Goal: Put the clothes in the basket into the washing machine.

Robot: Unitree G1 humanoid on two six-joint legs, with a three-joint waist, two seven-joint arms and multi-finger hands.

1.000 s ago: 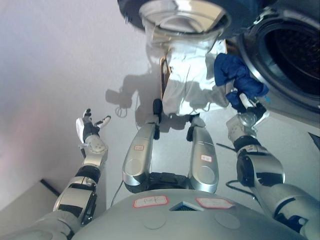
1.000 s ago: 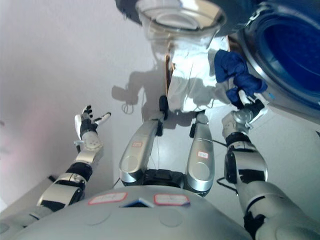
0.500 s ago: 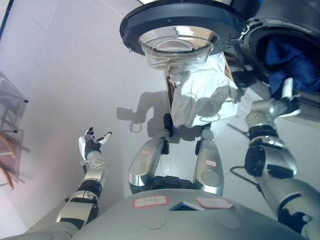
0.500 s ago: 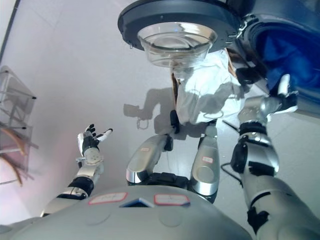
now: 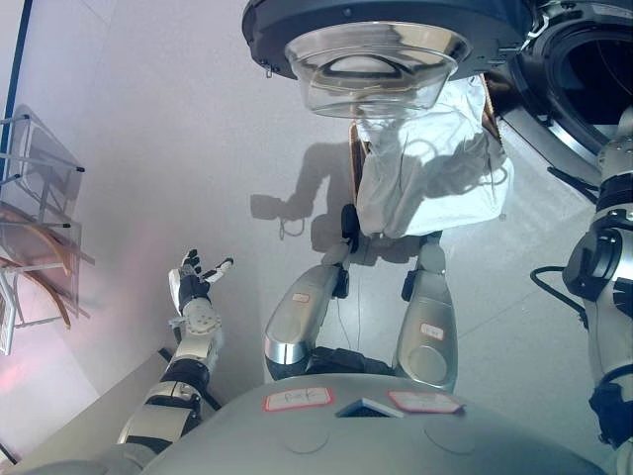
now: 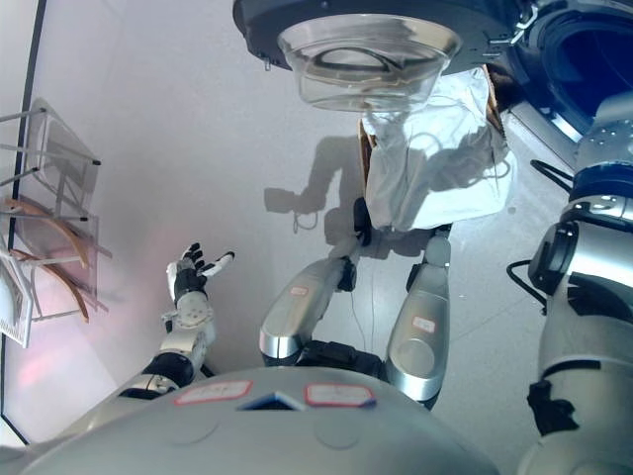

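Observation:
The washing machine's round door (image 5: 376,54) hangs open at the top, its glass bowl facing me. The dark drum opening (image 5: 593,69) lies at the upper right. Below the door stands the basket (image 5: 354,173) with a brown rim, and white cloth (image 5: 430,168) is heaped in it. My right arm reaches up along the right edge toward the drum, and its hand is out of sight past the edge. No blue garment shows. My left hand (image 5: 195,282) is held over the floor at the lower left, fingers spread and empty.
A metal-framed rack with curved wooden parts (image 5: 40,237) stands against the wall at the far left. A pale ledge (image 5: 69,435) runs along the lower left corner. Grey floor lies between my left hand and the basket.
The view has shifted. My right hand went up with the blue garment into the drum, and both have left the view. The left hand has kept its pose.

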